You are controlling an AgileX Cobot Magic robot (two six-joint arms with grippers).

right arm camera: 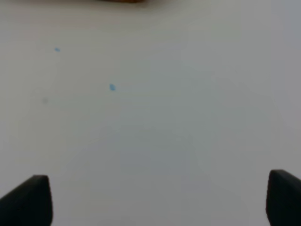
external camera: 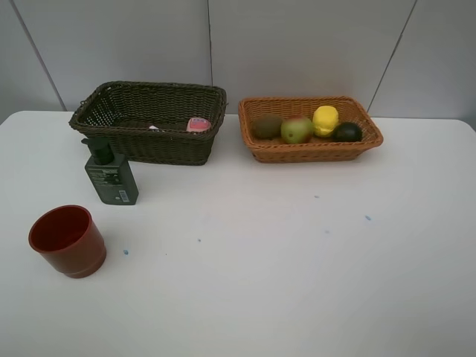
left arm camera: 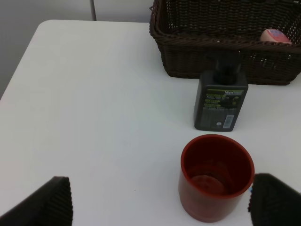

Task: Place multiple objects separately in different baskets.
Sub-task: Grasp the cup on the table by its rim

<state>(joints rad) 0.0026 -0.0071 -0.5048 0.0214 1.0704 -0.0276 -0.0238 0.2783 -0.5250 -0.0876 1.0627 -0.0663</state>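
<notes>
Both pairs of jaws stand spread wide and grasp nothing. On the left gripper only the two dark fingertips show at the edge of its wrist view, far apart, with the red cup upright on the white table between them and nearer one tip. The right gripper hangs over bare tabletop marked with a few small blue specks, its tips likewise parted. Neither gripper shows in the high view. There the red cup stands near the front left of the table, apart from the dark green pump bottle, which stands upright just in front of the dark brown basket, close to its front wall. Inside that basket the pink white-capped bottle lies toward the right end. Just to the right, a small gap away, sits the light orange-tan basket. It holds four fruits in a row from left to right: the brown kiwi, the green-red pear, the yellow lemon and the dark green round fruit.
</notes>
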